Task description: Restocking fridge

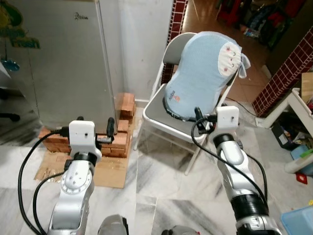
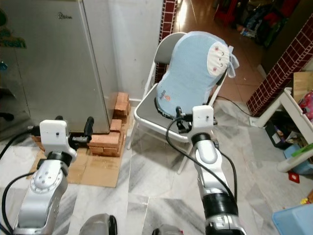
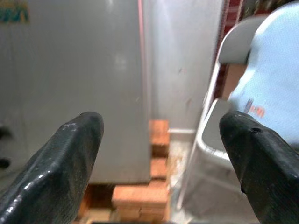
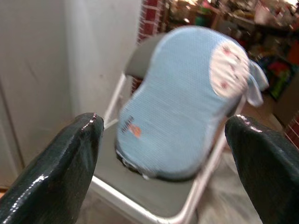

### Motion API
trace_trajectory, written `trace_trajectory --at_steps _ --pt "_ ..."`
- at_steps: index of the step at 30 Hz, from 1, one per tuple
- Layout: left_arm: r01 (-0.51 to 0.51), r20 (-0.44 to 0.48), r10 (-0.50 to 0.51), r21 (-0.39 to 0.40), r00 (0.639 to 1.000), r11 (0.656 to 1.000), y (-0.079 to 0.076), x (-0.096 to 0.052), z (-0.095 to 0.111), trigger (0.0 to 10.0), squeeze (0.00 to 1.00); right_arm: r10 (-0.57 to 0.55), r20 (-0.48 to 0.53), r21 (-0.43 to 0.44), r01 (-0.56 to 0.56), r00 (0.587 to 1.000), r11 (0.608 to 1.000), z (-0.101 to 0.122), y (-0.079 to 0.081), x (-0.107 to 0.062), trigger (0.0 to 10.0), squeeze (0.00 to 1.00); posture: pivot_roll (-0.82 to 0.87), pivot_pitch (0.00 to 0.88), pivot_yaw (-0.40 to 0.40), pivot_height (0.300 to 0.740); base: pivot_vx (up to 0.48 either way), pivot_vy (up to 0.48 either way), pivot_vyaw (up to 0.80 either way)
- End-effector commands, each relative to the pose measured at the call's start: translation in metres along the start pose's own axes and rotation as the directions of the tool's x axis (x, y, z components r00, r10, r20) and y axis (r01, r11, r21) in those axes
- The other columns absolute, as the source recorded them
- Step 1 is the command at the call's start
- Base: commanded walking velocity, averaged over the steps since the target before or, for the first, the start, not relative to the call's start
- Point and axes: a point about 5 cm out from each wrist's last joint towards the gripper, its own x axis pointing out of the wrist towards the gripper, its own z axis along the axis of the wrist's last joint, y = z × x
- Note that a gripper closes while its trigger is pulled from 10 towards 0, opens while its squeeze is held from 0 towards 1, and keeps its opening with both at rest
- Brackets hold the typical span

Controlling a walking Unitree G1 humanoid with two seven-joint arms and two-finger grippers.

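Both hands spread and empty, left hand (image 3: 159,163) raised near closed fridge and right hand (image 4: 163,154) raised near folding chair; door edge should be squared up to first

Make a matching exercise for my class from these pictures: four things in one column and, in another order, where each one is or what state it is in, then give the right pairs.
Things
1. fridge
2. blue cushion
3. cardboard sheet
4. left gripper

Places or states
A. leaning against the back of the folding chair
B. open, holding nothing
C. standing raised on red bricks
D. lying flat on the marble floor

Pairs: 1-C, 2-A, 3-D, 4-B
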Motion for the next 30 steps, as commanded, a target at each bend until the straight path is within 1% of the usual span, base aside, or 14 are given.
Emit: trace_trajectory --at_steps 1,2,3,7,9,10,14,16,20,21,25,27,29,30 --pt "-0.002 -0.021 0.003 0.038 1.0 0.999 0.006 -0.006 -0.011 10.0 0.0 -0.015 0.011 0.012 0.015 1.0 1.0 0.003 -0.005 -0.002 10.0 0.0 0.07 0.0 -0.045 0.74 0.0 0.0 0.0" --pt "-0.007 -0.022 0.008 0.048 1.0 0.999 0.008 -0.008 -0.013 10.0 0.0 -0.014 0.011 0.012 0.013 1.0 1.0 0.003 -0.006 -0.003 10.0 0.0 0.07 0.0 -0.045 0.74 0.0 0.0 0.0" --pt "-0.017 -0.024 0.017 0.019 1.0 1.0 0.011 -0.013 -0.013 10.0 0.0 -0.008 0.011 0.004 0.008 1.0 1.0 0.002 -0.007 -0.005 10.0 0.0 0.08 0.0 -0.051 0.74 0.0 0.0 0.0" --pt "-0.033 -0.025 0.033 -0.006 0.999 0.999 0.017 -0.021 -0.016 10.0 0.0 0.008 -0.005 -0.005 -0.008 1.0 1.0 0.001 -0.008 -0.011 10.0 0.0 0.11 0.0 -0.079 0.74 0.0 0.0 0.0" --pt "-0.032 -0.023 0.032 -0.01 0.999 0.999 0.017 -0.023 -0.018 10.0 0.0 0.016 -0.017 -0.005 -0.016 1.0 1.0 -0.002 -0.007 -0.012 10.0 0.0 0.11 0.0 -0.087 0.74 0.0 0.0 0.0" --pt "-0.051 -0.031 0.051 -0.015 0.998 0.999 0.018 -0.027 -0.022 10.0 0.0 0.025 -0.037 0.0 -0.025 0.999 1.0 -0.007 -0.005 -0.014 10.0 0.0 0.14 0.0 -0.11 0.74 0.0 0.0 0.0" --pt "-0.101 -0.05 0.1 -0.03 0.994 0.994 0.019 -0.032 -0.028 10.0 0.0 0.041 -0.046 0.003 -0.041 0.998 0.999 -0.009 -0.002 -0.015 10.0 0.0 0.15 0.0 -0.119 0.74 0.0 0.0 0.0" --pt "-0.108 -0.058 0.105 -0.043 0.993 0.993 0.015 -0.034 -0.03 10.0 0.0 0.039 -0.045 -0.006 -0.039 0.998 0.999 -0.008 -0.003 -0.015 10.0 0.0 0.15 0.0 -0.111 0.74 0.0 0.0 0.0" --pt "-0.075 -0.069 0.071 -0.052 0.995 0.996 0.01 -0.034 -0.031 10.0 0.0 0.024 -0.052 -0.007 -0.025 0.998 1.0 -0.01 -0.005 -0.017 10.0 0.0 0.14 0.0 -0.103 0.74 0.0 0.0 0.0" --pt "-0.06 -0.078 0.056 -0.048 0.995 0.997 0.009 -0.035 -0.032 10.0 0.0 0.002 -0.07 -0.003 -0.002 0.998 1.0 -0.013 -0.007 -0.018 10.0 0.0 0.14 0.0 -0.091 0.74 0.0 0.0 0.0" --pt "-0.03 -0.104 0.023 -0.071 0.994 0.997 0.007 -0.037 -0.036 10.0 0.0 -0.024 -0.073 0.003 0.024 0.997 1.0 -0.014 -0.01 -0.019 10.0 0.0 0.12 0.0 -0.073 0.74 0.0 0.324 0.0" --pt "-0.024 -0.107 0.017 -0.064 0.994 0.998 0.006 -0.037 -0.036 10.0 0.0 -0.03 -0.075 0.001 0.03 0.997 1.0 -0.014 -0.011 -0.019 10.0 0.0 0.11 0.0 -0.068 0.74 0.0 0.48 -0.57" --pt "-0.014 -0.102 0.009 -0.051 0.995 0.999 0.006 -0.034 -0.035 10.0 0.0 -0.04 -0.077 0.004 0.04 0.996 0.999 -0.014 -0.013 -0.017 10.0 0.0 0.11 0.0 -0.065 0.74 0.0 0.476 -0.8" --pt "-0.007 -0.087 0.003 -0.044 0.996 0.999 0.005 -0.027 -0.032 10.0 0.0 -0.04 -0.07 0.001 0.04 0.997 0.999 -0.011 -0.013 -0.012 10.0 0.0 0.11 0.0 -0.065 0.74 0.0 0.476 -0.8"
